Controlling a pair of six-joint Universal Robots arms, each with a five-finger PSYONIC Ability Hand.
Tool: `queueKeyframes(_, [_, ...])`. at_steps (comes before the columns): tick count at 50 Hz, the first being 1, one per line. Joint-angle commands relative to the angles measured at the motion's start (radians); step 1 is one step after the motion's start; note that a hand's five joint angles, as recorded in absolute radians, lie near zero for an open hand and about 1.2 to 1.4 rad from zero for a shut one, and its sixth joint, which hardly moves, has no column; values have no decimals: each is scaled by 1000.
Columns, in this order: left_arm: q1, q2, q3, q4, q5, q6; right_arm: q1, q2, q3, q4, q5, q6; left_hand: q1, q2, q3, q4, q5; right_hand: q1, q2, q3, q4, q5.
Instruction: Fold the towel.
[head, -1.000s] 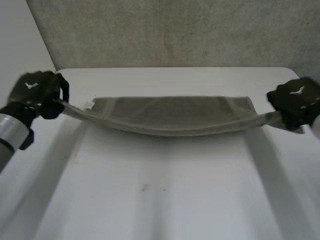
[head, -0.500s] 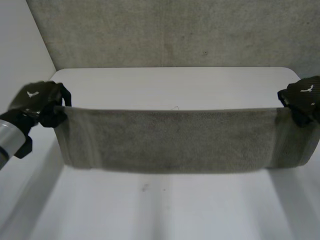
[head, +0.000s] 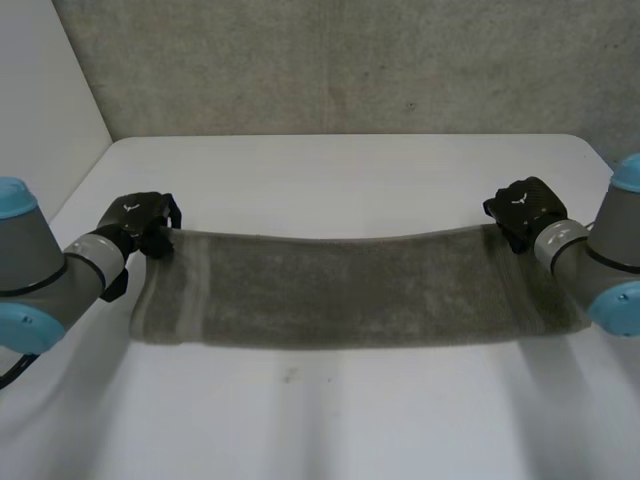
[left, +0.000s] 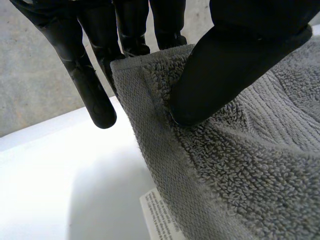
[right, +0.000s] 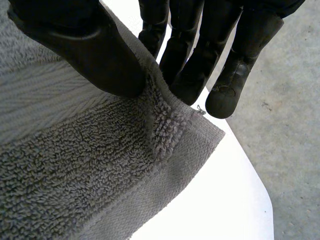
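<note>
Towel (head: 340, 290) stretched left-right over the desk (head: 330, 420), with open desk near and far. Left hand (head: 140, 221) fingers pinch its far-left corner; right hand (head: 523, 208) fingers pinch the far-right.

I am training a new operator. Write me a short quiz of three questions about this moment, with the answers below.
1. True or false: the left hand pinches a corner of the towel between its thumb and fingers.
2. What does the right hand hold? A. the towel's middle; B. a towel corner; C. nothing.
3. Fill in: in the left wrist view, a white ___ shows under the towel's edge.

Key: 1 true; 2 B; 3 label.
</note>
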Motion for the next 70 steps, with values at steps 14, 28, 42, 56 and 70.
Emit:
queueKeyframes(14, [-28, -35, 86, -10, -36, 1, 3, 70, -163, -8, 55, 34, -994, -1010, -1009, -1010, -1004, -1173, -1161, -1162, -1169, -1174])
queueKeyframes(28, [-41, 202, -52, -8, -41, 1, -11, -312, -102, 4, 46, 358, -1027, -1044, -1042, -1043, -1037, -1173, -1161, -1162, -1169, -1174])
queueKeyframes(42, [-47, 405, -302, 42, -35, 0, -54, -462, 219, 260, 23, 263, -1027, -1044, -1042, -1043, -1037, -1173, -1161, -1162, -1169, -1174])
queueKeyframes(56, [-48, 409, -362, 92, -36, -11, -104, -447, 535, 114, -29, 154, -1027, -1044, -1042, -1043, -1037, -878, -866, -867, -874, -879])
queueKeyframes(70, [-48, 408, -377, 101, -35, -9, -190, -243, 581, -138, -57, 72, -1027, -1044, -1042, -1043, -1037, -206, -193, -194, -201, -206])
